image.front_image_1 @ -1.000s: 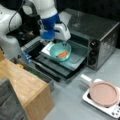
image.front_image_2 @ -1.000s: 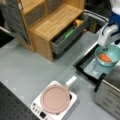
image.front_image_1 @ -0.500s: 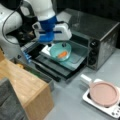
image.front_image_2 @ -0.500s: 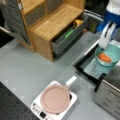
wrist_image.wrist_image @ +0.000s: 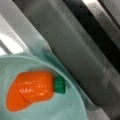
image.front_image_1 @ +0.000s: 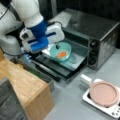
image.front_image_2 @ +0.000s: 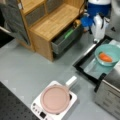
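On the open oven door [image.front_image_1: 60, 67] sits a teal bowl [image.front_image_1: 60, 51] with a toy carrot [wrist_image.wrist_image: 32, 88] lying inside it. The carrot looks like light, stiff, smooth plastic, likely slippery; its thick orange body seems a better hold than the small green stub. The bowl is probably light too, best taken at its rim. The gripper [image.front_image_1: 58, 46] hangs at the bowl's far rim, perhaps touching it; its jaws are fully open.
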Controlling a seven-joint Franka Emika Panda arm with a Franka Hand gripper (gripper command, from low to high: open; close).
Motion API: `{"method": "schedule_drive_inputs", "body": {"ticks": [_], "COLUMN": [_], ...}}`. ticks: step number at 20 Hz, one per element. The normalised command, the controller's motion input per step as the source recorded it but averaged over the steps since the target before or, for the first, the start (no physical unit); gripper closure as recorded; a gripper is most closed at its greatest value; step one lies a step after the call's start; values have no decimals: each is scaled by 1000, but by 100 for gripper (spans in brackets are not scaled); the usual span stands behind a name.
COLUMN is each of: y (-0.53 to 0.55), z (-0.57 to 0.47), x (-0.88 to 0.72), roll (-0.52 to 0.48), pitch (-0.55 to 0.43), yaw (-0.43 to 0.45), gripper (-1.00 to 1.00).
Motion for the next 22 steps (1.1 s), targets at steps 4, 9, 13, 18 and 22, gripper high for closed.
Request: {"method": "schedule_drive_inputs", "body": {"ticks": [4,9,13,18,22], "y": [70,256,258,82,-75], "z": [335,347,274,182,104], "x": [421,500,488,362,234], "roll": [-18,-37,-213,-293,-313], "pitch": [344,457,406,298,224], "yaw": [646,480,487,456,502], "gripper": [-100,-100,-100,-100,-100]}}
